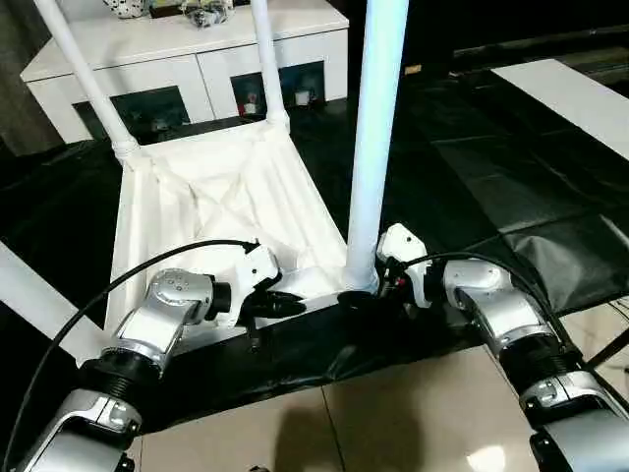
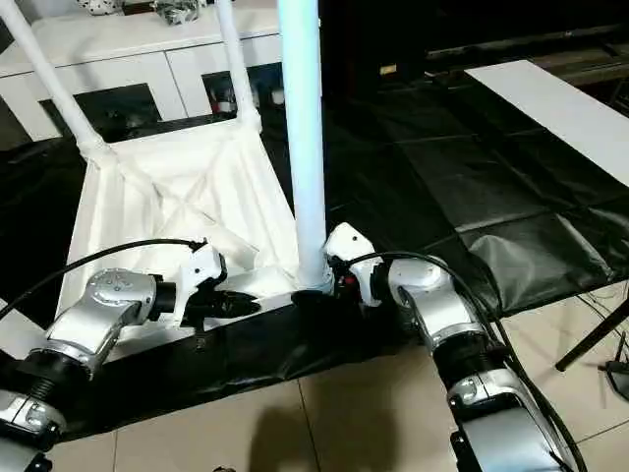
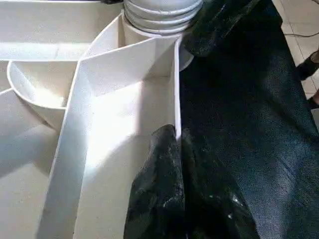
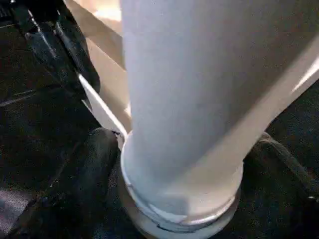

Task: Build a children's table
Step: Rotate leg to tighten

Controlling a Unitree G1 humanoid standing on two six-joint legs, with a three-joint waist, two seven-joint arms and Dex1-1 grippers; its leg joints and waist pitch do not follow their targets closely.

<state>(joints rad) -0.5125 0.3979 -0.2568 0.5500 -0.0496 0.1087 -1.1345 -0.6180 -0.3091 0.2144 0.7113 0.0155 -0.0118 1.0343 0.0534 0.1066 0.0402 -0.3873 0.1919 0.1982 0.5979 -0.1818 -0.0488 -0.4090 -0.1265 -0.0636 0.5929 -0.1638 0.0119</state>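
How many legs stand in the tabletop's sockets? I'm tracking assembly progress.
3: far-left leg, far-right leg, near-right leg between the right gripper's fingers. The near-left corner is hidden behind the left arm.

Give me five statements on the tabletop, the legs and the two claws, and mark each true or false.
1. The tabletop lies upside down on the black table cover. True.
2. Only one leg stands in a socket. False: three are up, the near leg and two at the far corners.
3. The left claw is clamped on the tabletop's near rim. True: the left wrist view shows one finger on each side of the rim.
4. The right claw grips the top of the near leg. False: its fingers are around the leg's base, at the socket.
5. The white cabinet stands beyond the tabletop. True.
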